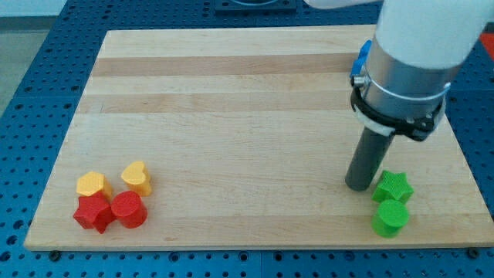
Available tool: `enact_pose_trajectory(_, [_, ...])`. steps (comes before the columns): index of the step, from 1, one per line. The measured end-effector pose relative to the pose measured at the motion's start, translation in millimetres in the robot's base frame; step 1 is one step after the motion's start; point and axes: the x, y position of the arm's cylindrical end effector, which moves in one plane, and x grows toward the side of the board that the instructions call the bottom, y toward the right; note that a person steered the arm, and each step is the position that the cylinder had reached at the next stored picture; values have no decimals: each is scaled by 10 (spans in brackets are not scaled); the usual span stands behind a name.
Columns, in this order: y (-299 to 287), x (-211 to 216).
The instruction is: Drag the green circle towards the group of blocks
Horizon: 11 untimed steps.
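The wooden surface point(231, 100) fills most of the view, a pale board resting on a blue perforated bench point(31, 62). My arm point(413, 54) comes in from the view's top right, a white and grey housing that narrows to the dark rod, and behind it at the surface's right edge a bit of a blue block point(360, 62) peeks out, its shape hidden. There is no gripper on this rig, so nothing to hold apart or together; my tip point(357, 185) sits on the surface near the bottom right corner, just to the view's left of the green star point(393, 187), close enough that I cannot tell whether they touch. The green circle point(390, 218) lies right below the star, touching it or nearly so, close to the bottom edge. Well apart, by the bottom left corner, sits the group: a red star point(94, 212) and a red cylinder point(129, 209) side by side in front, with an orange-yellow block point(93, 185) and a yellow heart point(137, 177) just behind them.
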Motion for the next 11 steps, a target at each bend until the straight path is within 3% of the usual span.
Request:
enact_pose_trajectory(1, [259,-372])
enact_pose_trajectory(2, [1112,-169])
enact_pose_trajectory(3, [1484,698])
enact_pose_trajectory(4, [1414,853])
enact_pose_trajectory(11, [-1441,628])
